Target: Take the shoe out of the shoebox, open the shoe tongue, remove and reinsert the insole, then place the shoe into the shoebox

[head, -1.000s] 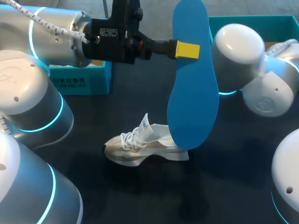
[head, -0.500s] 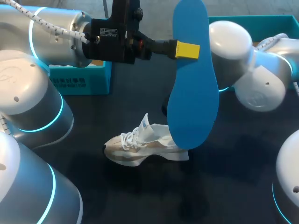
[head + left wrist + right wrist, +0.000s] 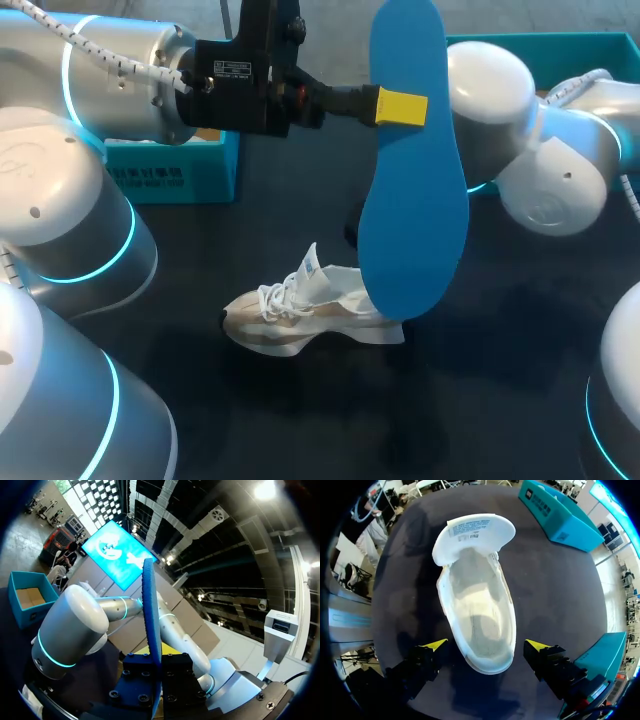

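The blue insole [image 3: 415, 190] hangs upright above the table, and my left gripper [image 3: 400, 107] is shut on its upper part. In the left wrist view the insole [image 3: 151, 615] shows edge-on between the fingers of that gripper [image 3: 156, 667]. A white and beige shoe [image 3: 300, 315] lies on the dark table below, its heel hidden by the insole. In the right wrist view my right gripper [image 3: 486, 645] is open above the shoe [image 3: 480, 615], one finger on each side of the heel. The tongue [image 3: 475, 532] is folded forward and the inside of the shoe is bare. In the head view the right gripper is hidden behind the insole.
A teal shoebox [image 3: 530, 45] stands at the back right behind my right arm [image 3: 540, 140]. Another teal box part [image 3: 170, 175] lies at the back left, beyond the shoe's toe [image 3: 560, 515]. The table [image 3: 480, 380] is dark.
My right arm's upper joints have shifted a little to the left. The left arm with the insole and the shoe have stayed in place.
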Tool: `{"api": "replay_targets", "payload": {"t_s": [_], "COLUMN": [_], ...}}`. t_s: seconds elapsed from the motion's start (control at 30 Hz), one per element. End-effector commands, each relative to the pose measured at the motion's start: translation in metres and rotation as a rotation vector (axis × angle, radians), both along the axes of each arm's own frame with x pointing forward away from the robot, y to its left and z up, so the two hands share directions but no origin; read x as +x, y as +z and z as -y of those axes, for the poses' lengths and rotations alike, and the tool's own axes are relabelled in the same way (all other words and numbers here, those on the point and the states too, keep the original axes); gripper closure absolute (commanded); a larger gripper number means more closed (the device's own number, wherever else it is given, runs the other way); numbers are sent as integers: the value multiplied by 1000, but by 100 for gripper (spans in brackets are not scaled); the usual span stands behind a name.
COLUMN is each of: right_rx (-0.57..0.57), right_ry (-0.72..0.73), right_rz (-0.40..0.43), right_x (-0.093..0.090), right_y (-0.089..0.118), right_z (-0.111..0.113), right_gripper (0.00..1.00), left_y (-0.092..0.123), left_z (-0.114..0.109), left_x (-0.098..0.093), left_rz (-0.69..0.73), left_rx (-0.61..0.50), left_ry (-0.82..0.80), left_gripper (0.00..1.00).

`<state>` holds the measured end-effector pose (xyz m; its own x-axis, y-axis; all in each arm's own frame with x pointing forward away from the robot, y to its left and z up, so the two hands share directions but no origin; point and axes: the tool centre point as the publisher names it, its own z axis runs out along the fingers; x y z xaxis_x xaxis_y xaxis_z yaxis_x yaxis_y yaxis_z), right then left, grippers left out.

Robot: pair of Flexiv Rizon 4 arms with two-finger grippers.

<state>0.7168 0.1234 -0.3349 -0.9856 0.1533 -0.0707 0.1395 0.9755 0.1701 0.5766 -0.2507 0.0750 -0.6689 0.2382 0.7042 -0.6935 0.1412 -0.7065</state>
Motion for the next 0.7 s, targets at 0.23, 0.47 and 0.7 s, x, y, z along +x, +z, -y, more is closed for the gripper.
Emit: {"api": "replay_targets", "payload": {"t_s": [0.23, 0.47, 0.7], "right_rx": [1, -7, -5], "right_ry": [1, 25, 63], "right_rz": [2, 4, -2], "right_x": [0, 12, 36], "right_y": [-1, -3, -13], "right_z": [0, -12, -26], "right_gripper": [0, 0, 0], "left_y": [-2, -2, -2], "left_z": [0, 0, 0], "left_x": [-1, -1, -1], "left_rz": [0, 0, 0], "left_rx": [-1, -1, -1], "left_ry": [2, 2, 2], "left_gripper": [100, 100, 100]}}
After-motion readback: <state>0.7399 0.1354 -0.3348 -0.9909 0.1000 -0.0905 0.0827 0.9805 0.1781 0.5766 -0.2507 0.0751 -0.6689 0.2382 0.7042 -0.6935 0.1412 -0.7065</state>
